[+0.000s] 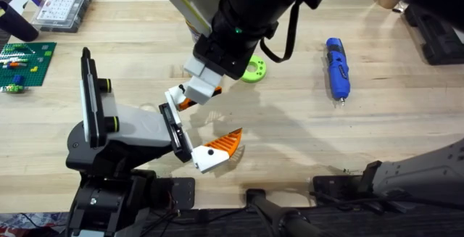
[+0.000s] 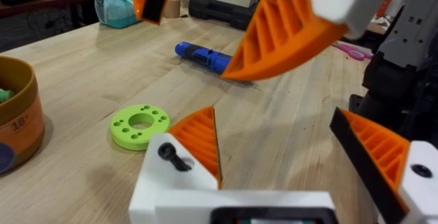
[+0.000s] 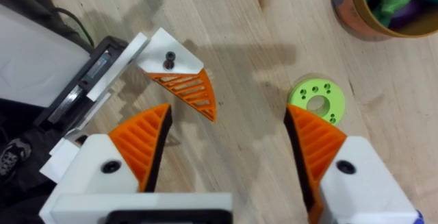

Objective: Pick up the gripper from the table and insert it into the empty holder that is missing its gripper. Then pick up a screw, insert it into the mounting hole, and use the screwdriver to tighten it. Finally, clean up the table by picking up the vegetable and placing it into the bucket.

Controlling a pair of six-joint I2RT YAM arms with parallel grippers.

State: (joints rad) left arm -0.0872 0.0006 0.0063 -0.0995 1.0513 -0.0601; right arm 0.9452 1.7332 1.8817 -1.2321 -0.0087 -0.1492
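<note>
**Gripper.** The gripper [image 1: 215, 150] is seated at the end of the holder [image 1: 172, 127], over the middle of the table. Its orange pad points away from the black plate. A black screw [image 3: 168, 62] stands in the hole of its white base.

**Right pincer.** The right pincer [image 1: 190, 96] hangs over the holder, just beyond the gripper and apart from it. Its fingers [image 3: 140, 138] are spread wide and hold nothing. In the right wrist view the gripper lies ahead of the gap, nearer one finger, with no contact.

**Left pincer.** The left pincer [image 2: 274, 114] is spread wide and empty. The gripper forms one of its two fingers.

**Other items.** The screwdriver [image 1: 337, 67] lies well apart on the table. The bucket [image 3: 356, 18] holds green pieces.
</note>
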